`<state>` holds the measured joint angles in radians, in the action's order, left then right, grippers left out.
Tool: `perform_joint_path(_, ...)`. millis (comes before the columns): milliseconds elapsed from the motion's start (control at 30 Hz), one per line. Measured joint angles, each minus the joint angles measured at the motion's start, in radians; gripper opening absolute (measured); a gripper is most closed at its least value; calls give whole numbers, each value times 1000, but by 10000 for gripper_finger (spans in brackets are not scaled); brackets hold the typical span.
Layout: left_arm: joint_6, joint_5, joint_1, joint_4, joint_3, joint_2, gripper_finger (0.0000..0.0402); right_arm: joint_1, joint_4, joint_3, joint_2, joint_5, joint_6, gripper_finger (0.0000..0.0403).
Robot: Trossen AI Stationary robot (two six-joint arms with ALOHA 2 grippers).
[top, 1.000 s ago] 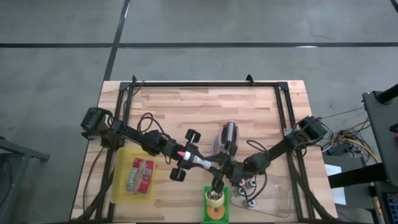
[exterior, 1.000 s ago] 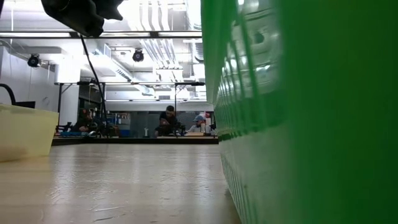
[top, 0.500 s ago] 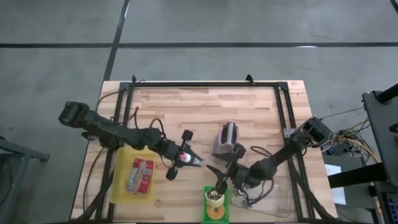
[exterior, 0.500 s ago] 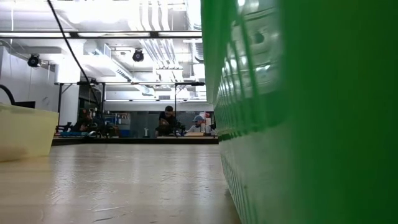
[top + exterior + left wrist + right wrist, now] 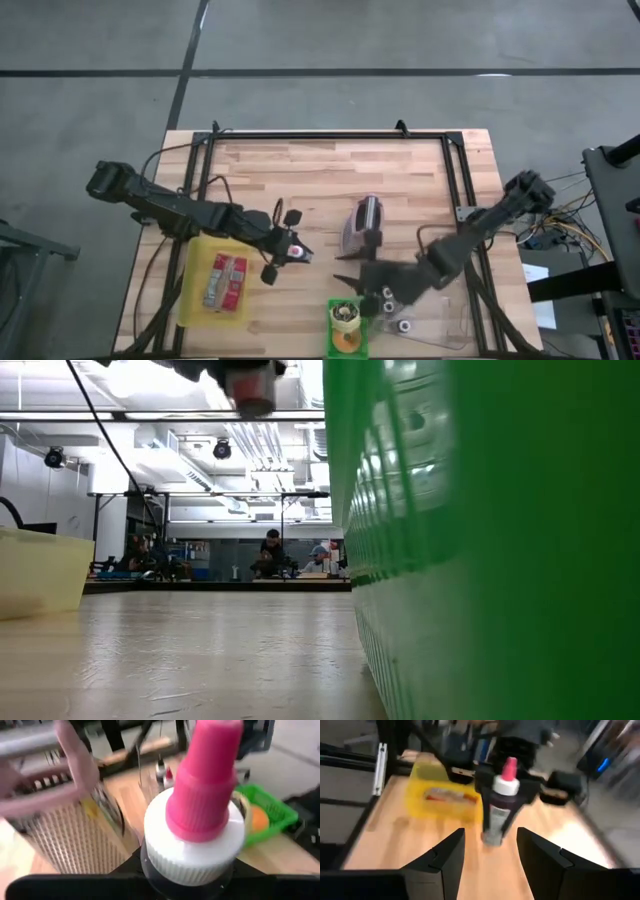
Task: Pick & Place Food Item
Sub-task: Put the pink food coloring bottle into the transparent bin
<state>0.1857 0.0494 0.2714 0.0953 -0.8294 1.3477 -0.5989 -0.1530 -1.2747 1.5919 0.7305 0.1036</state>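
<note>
Left gripper: closed on a small squeeze bottle with a white collar and pink cap, held clear of the bench, just beside the yellow bin on the side facing the green basket. A second ago this same bottle sat between the two arms, high above the bench beyond the green basket, with both grippers meeting at it; since then the left arm has drawn back toward the yellow bin and carried the bottle with it. The left wrist view confirms the grip: the bottle fills it, cap outward. Right gripper: open and empty, fingers spread with nothing between them, now just beside the green basket on the side away from the bench's near edge; it has pulled apart from the bottle, which the right wrist view shows standing off in the other arm's hold with the yellow bin behind. Reading: a hand-over looks to have just finished, right to left, so the bottle now belongs to the left arm alone. Yellow bin: already holds a red and white packet. Green basket: holds an orange round item and a pale roll-shaped thing I cannot identify. Pink-handled grater: standing upright on the bench beyond the green basket, untouched. Likely remaining work: setting the bottle down, probably in the yellow bin, though that is a guess.
</note>
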Motion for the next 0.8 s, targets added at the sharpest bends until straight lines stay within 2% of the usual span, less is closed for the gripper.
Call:
perform_joint_path(67, 0, -3, 1, -36, 1, 1, 91, 25, -139, -70, -1, -65, 85, 171)
perform_joint_path(167, -12, -7, 1, -72, -1, 14, 91, 43, -182, -132, 31, -109, 75, 171)
perform_joint_path(267, -27, -19, 1, -97, 0, 35, 91, 90, -223, -191, 46, -256, 85, 171)
perform_joint_path(333, -27, -24, 1, -92, 0, 51, 91, 126, -237, -213, 56, -312, 103, 171)
perform_joint_path(800, 5, -38, 8, -84, -3, 86, 91, 190, -190, -198, 112, -320, 95, 202)
